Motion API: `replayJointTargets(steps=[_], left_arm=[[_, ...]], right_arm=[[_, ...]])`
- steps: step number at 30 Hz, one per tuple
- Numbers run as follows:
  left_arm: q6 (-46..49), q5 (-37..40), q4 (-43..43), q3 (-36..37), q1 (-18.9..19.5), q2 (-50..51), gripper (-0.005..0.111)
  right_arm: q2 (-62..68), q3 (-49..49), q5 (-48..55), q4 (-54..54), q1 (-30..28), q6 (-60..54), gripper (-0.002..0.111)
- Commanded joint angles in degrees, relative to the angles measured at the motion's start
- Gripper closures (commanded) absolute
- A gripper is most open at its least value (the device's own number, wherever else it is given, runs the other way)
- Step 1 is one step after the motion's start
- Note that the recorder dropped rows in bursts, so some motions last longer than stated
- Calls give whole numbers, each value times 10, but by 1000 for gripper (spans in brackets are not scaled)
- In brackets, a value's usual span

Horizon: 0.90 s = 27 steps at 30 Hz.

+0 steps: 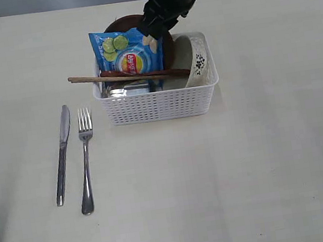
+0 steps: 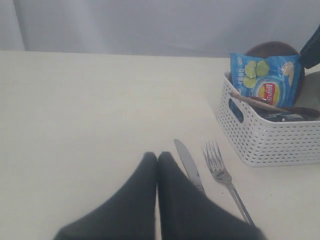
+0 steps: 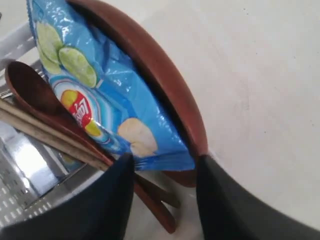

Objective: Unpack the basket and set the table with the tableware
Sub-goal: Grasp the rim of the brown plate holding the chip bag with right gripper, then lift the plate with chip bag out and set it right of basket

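Arm poses during the unpacking. My right arm slanted down over the back of the basket [image 1: 159,106], which stood on the table [image 1: 276,158]. My right gripper [image 3: 164,161] had its fingers well apart, astride the top right corner of the chip bag [image 3: 100,85] and the rim of the plate [image 3: 167,85] behind it. Both fingers looked to touch them, but I could not tell whether they pressed.

My left gripper [image 2: 157,156] hung well above bare table, fingers together on nothing. The knife [image 2: 188,162] and fork [image 2: 222,176] lay just ahead of its tips, and the basket stood farther off beyond them.

Counted: one basket, one bag, one plate, one bowl [image 1: 198,60], one wooden spoon [image 1: 142,73], two chopsticks [image 1: 91,79], one steel cup [image 1: 128,90], one knife, one fork. All but the knife and fork sat in the basket, beneath or beside my right gripper.

The exterior view showed the bowl's floral marks, which neither wrist view did. Only the right wrist view showed the fingers' straddle, which the arm hid from outside. Only the left wrist view showed my left gripper.
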Motion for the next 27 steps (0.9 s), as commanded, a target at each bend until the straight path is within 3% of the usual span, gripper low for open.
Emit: replayJointTargets(steps=[1,13,20,27], left_arm=[[2,-1,0,2,-3,-2,107],[2,-1,0,2,-3,-2,107],[2,-1,0,2,-3,-2,107],[2,-1,0,2,-3,-2,107]], right_arm=[[24,-24,-10,8,-2,-5,68],[56,-57,-4,21,-2,-4,69],[56,-57,4,19,-2,-4,109],[35,-57,8,18,-2,-4,109]])
